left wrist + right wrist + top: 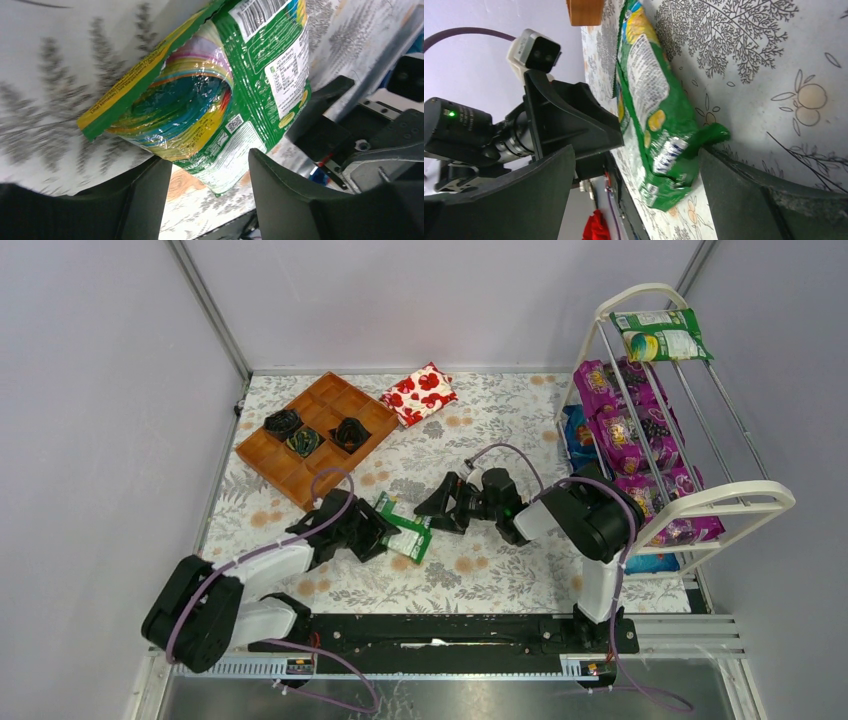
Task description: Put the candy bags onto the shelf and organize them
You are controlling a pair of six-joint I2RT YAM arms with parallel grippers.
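Robot test cell in a lab

Plain grey wall panels [100, 390] held by aluminium posts [210, 305] box in a small flower-patterned worktop [500, 440]. The black-and-white left arm [260, 570] and right arm [600, 580] are bolted to a black rail [440, 635] at its near edge, trailing purple cables [330, 478]. A white wire shelf [740, 502] and a brown tray [280, 468] stand on the cloth.
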